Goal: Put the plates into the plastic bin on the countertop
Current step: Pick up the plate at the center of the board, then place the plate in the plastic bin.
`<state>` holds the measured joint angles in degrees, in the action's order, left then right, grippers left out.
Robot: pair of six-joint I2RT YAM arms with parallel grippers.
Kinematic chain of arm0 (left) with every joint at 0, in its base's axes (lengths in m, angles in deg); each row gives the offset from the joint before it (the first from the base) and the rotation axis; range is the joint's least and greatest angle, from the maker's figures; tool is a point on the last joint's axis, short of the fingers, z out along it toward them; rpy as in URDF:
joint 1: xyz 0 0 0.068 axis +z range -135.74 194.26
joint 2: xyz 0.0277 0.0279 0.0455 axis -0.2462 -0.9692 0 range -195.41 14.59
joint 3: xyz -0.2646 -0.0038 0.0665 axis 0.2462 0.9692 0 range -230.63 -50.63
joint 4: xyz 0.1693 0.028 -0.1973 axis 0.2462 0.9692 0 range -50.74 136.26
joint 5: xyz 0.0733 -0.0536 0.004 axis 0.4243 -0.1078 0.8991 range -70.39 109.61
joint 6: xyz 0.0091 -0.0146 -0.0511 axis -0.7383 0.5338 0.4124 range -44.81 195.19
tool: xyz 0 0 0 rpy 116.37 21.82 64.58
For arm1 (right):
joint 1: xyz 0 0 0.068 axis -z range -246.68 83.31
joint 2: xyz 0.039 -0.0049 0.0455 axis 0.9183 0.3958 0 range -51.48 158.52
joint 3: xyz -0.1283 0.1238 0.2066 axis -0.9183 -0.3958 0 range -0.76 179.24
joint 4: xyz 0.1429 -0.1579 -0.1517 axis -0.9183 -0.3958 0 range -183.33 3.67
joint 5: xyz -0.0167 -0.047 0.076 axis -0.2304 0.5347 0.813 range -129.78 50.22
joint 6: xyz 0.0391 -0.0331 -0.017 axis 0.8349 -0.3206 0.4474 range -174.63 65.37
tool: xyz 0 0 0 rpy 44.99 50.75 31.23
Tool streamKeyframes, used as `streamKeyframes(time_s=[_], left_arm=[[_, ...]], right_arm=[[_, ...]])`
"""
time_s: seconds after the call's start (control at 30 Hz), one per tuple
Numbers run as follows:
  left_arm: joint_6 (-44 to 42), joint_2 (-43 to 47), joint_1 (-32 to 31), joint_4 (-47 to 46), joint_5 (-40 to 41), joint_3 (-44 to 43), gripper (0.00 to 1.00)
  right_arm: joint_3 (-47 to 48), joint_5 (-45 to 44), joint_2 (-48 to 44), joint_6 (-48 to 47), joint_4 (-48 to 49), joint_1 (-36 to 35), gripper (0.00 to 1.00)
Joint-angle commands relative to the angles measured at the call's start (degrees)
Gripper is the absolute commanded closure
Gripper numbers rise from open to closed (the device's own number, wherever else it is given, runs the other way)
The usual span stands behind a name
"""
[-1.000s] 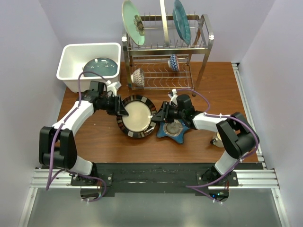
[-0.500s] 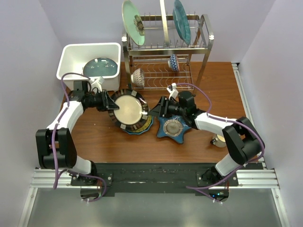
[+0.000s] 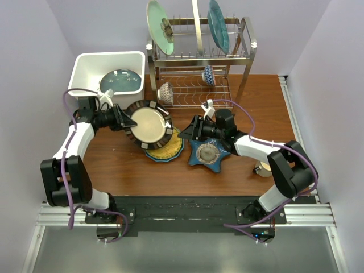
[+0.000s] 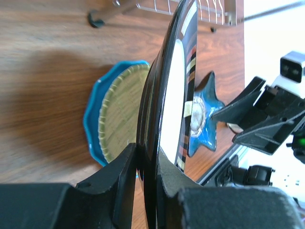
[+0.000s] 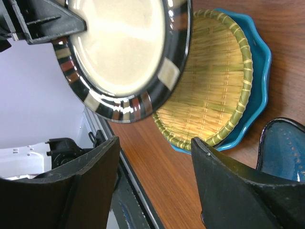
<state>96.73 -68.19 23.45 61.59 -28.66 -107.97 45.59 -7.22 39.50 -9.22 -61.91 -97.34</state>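
In left fingers (image 4: pixel 125 168), glossy round striped plate (image 4: pixel 167 119)

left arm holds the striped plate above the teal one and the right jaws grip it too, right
No. The right gripper is open and empty, as the right wrist view shows; only the left gripper holds the striped plate above the teal plate.

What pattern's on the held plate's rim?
Black rim with cream, grey and rust-brown blocks on the striped plate; best in right wrist view.

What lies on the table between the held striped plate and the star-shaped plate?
A teal scalloped plate with a woven yellow centre, lying partly under the striped plate; the top view shows it best.
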Motion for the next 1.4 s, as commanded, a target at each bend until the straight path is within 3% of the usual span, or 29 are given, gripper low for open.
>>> streamKeyframes(time_s=[0.0, 0.3, 0.8, 1.37], left_arm=[[3.77, 4.82, 2.58, -5.89, -7.63, -2.25, 1.00], [6.76, 7.37, 5.66, -9.32, -7.54, -2.51, 1.00], [9.75, 9.48, 9.35, -10.46, -1.13, -7.17, 1.00], [12.38, 5.26, 10.76, -13.53, 7.48, -14.81, 1.00]], right_arm=[[0.24, 0.49, -2.38, -1.37, 1.41, 0.16, 0.31], [-1.35, -1.62, -4.49, -3.57, -0.61, 0.24, 0.21], [-3.19, -1.09, -4.50, -3.13, 0.62, 0.33, 0.20], [-3.98, -0.83, -5.29, -4.19, 0.10, 0.25, 0.20]])
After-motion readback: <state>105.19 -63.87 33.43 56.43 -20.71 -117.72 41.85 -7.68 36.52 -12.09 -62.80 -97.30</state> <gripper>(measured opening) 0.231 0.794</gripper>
